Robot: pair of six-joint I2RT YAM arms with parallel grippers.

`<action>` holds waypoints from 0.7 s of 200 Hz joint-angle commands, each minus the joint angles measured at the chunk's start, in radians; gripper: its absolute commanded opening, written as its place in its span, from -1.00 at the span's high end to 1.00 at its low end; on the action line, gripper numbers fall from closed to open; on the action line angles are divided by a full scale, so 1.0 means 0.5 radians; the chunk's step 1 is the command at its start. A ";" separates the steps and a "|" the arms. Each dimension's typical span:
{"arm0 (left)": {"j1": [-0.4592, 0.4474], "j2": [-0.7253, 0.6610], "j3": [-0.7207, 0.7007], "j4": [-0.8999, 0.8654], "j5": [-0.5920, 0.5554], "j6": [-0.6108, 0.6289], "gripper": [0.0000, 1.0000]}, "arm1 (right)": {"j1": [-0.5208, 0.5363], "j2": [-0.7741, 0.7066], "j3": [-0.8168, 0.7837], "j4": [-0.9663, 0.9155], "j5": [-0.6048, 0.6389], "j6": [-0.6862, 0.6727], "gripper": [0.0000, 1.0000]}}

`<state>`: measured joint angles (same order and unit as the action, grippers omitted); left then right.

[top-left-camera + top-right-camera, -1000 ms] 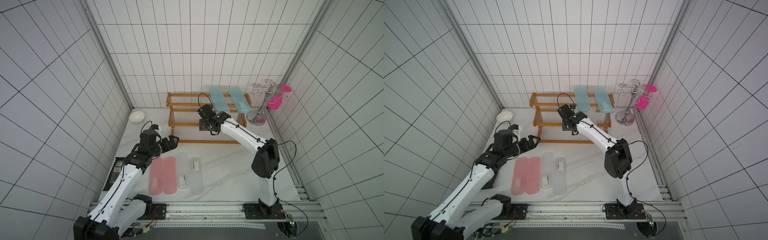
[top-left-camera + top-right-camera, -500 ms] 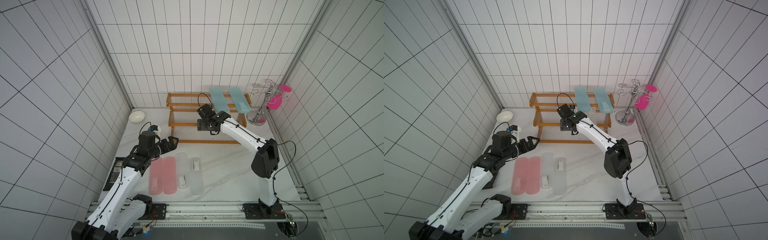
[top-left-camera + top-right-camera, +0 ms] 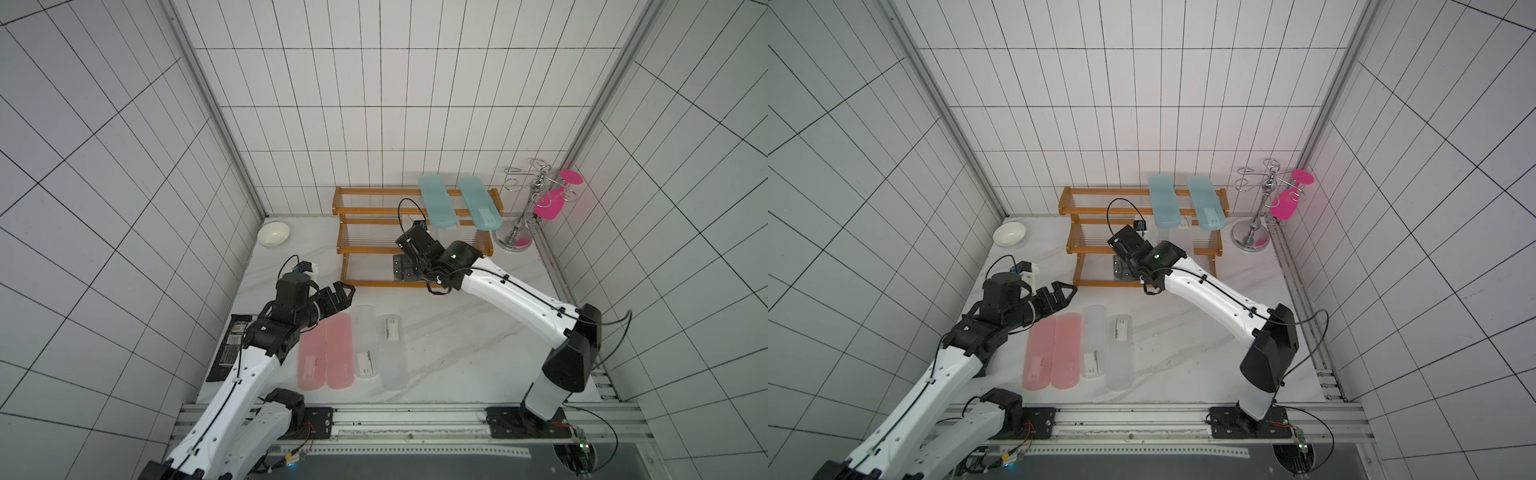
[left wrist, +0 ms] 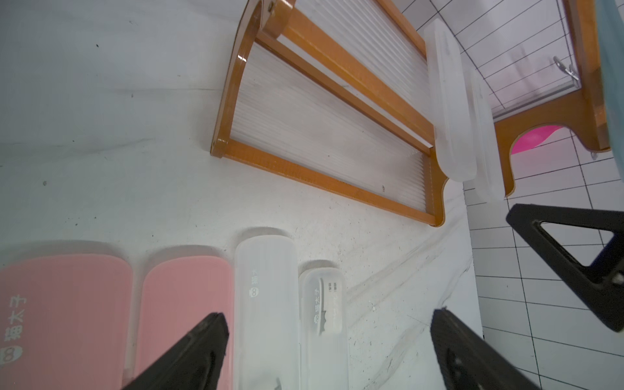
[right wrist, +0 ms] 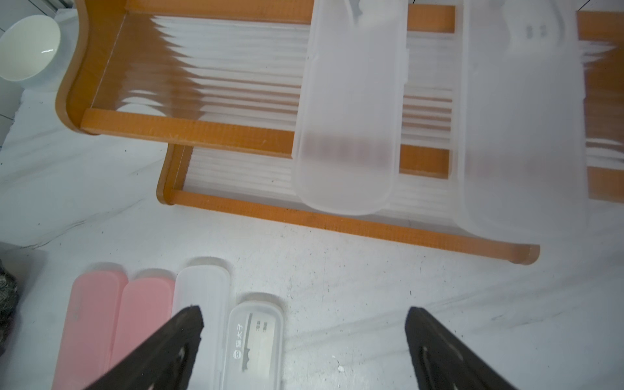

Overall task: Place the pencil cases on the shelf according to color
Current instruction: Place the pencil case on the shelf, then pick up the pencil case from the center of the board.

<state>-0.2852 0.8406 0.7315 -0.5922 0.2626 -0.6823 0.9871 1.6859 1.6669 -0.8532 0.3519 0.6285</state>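
White marbled tabletop (image 3: 457, 353) carried a row of translucent, round-ended pencil cases: two pink cases (image 3: 328, 357) beside two frosted clear cases (image 3: 390, 357). Two teal cases (image 3: 436, 205) lay across the wooden shelf (image 3: 374, 193) on its top tier, and two more frosted ones (image 5: 347, 111) on the middle tier. Both the left gripper (image 4: 327, 317) and the right gripper (image 5: 304, 314) gaped wide, holding nothing.

Both the left arm (image 3: 245, 374) and the right arm (image 3: 511, 295) have white shells on the long links, with black joints and black base blocks. Thin black cables (image 3: 532, 293) are clipped along them. The left claw (image 3: 345, 293) and the right claw (image 3: 405, 269) are matt black, with triangular cut-out fingers (image 4: 574, 256). A green light (image 3: 455, 256) glows on the right wrist.
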 commanded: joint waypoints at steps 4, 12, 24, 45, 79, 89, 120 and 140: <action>-0.210 -0.076 -0.051 -0.115 -0.226 -0.089 -0.96 | 0.133 -0.213 -0.293 0.096 0.077 0.097 -0.95; -0.283 -0.094 -0.073 -0.122 -0.291 -0.131 -0.95 | 0.191 -0.278 -0.401 0.147 0.094 0.116 -0.95; -0.375 -0.113 -0.105 -0.138 -0.359 -0.201 -0.96 | 0.266 -0.344 -0.538 0.170 0.113 0.183 -0.94; -0.514 -0.167 -0.161 -0.203 -0.543 -0.333 -0.96 | 0.379 -0.450 -0.816 0.283 0.069 0.305 -0.94; -0.540 -0.351 -0.250 -0.365 -0.897 -0.538 -0.96 | 0.511 -0.533 -1.233 0.580 -0.030 0.504 -0.93; -0.538 -0.389 -0.254 -0.447 -1.054 -0.556 -0.96 | 0.540 -0.496 -1.295 0.663 -0.071 0.544 -0.94; -0.479 -0.401 -0.261 -0.486 -1.261 -0.509 -0.97 | 0.626 -0.257 -1.286 0.780 -0.135 0.613 -0.92; -0.347 -0.365 -0.281 -0.461 -1.139 -0.507 -0.96 | 0.680 -0.097 -1.214 0.874 -0.191 0.624 -0.92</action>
<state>-0.5137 0.6453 0.6056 -0.8104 -0.2741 -0.9283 1.2926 1.5558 1.0397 -0.5049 0.2958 0.8963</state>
